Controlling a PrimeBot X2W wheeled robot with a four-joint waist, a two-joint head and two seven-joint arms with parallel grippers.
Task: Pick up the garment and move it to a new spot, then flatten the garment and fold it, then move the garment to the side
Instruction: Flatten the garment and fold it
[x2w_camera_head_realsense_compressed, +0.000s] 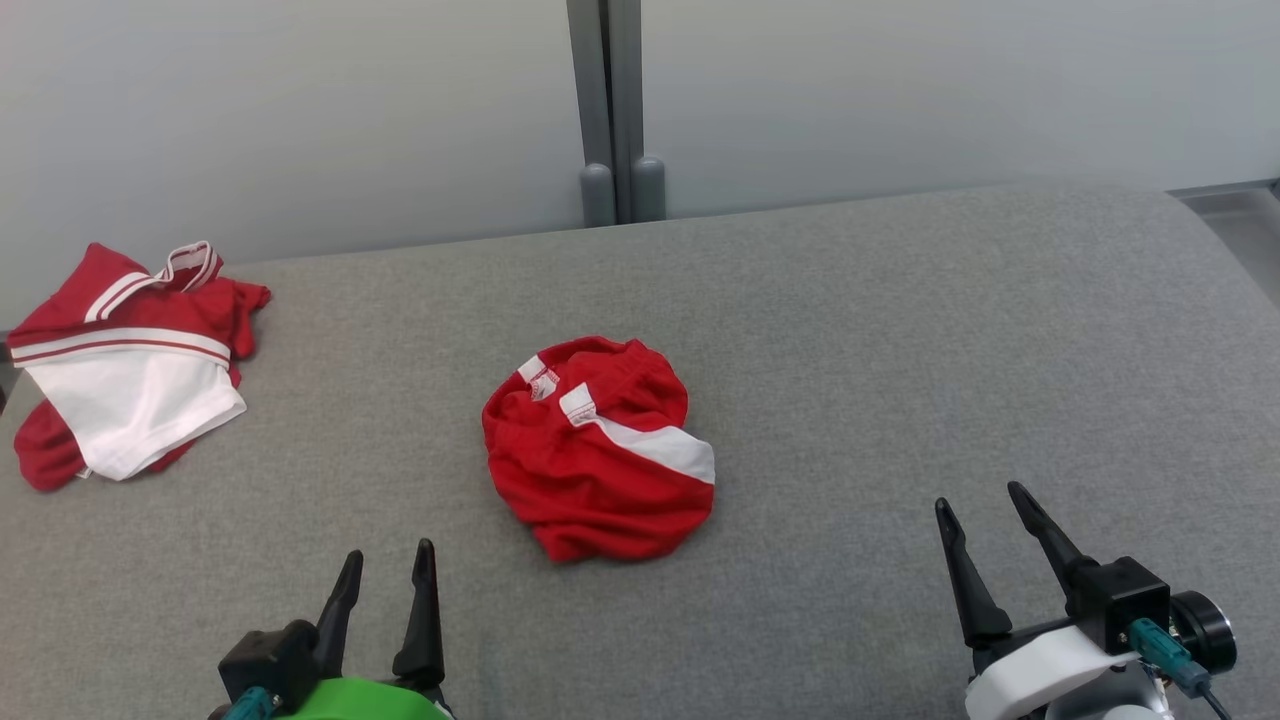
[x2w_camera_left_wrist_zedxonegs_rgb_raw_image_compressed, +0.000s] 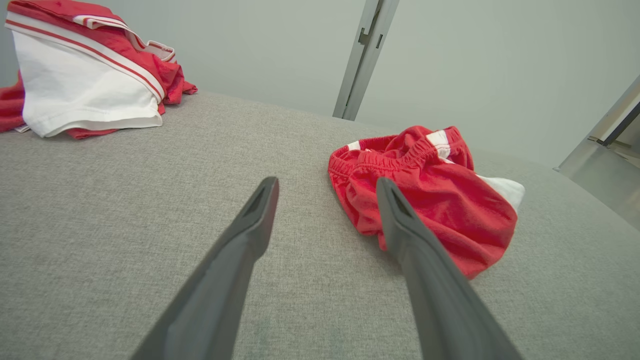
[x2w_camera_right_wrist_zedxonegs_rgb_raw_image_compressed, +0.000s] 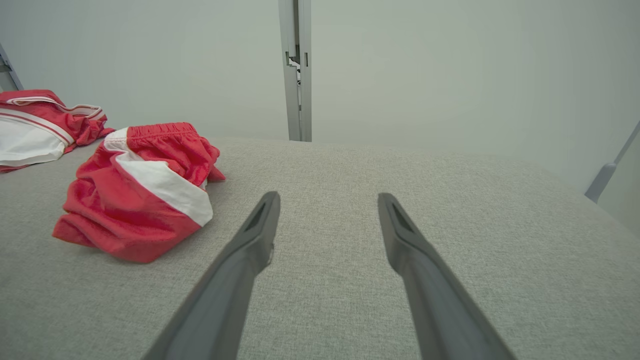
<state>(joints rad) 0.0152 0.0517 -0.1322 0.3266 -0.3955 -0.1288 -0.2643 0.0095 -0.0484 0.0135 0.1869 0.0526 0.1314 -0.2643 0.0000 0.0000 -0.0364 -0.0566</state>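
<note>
Garment (x2w_camera_head_realsense_compressed: 597, 450) crumpled mid-bench (x2w_camera_head_realsense_compressed: 900, 350), both sets of fingers spread and empty.

Head view: my left fingers (x2w_camera_head_realsense_compressed: 425, 610) and right fingers (x2w_camera_head_realsense_compressed: 967, 580) hover at the near side, clear of the cloth. Left wrist view: it looks light and limp (likely to sag and slide once lifted), so I'd pinch the gathered waistband (x2w_camera_left_wrist_zedxonegs_rgb_raw_image_compressed: 385, 160). Right wrist view: plenty of bare bench to my right, while a second garment (x2w_camera_right_wrist_zedxonegs_rgb_raw_image_compressed: 30, 135) crowds the far left edge.

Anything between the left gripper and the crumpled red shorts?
Nothing: in the head view, bare grey padded surface runs from the left gripper to the red shorts.
</note>
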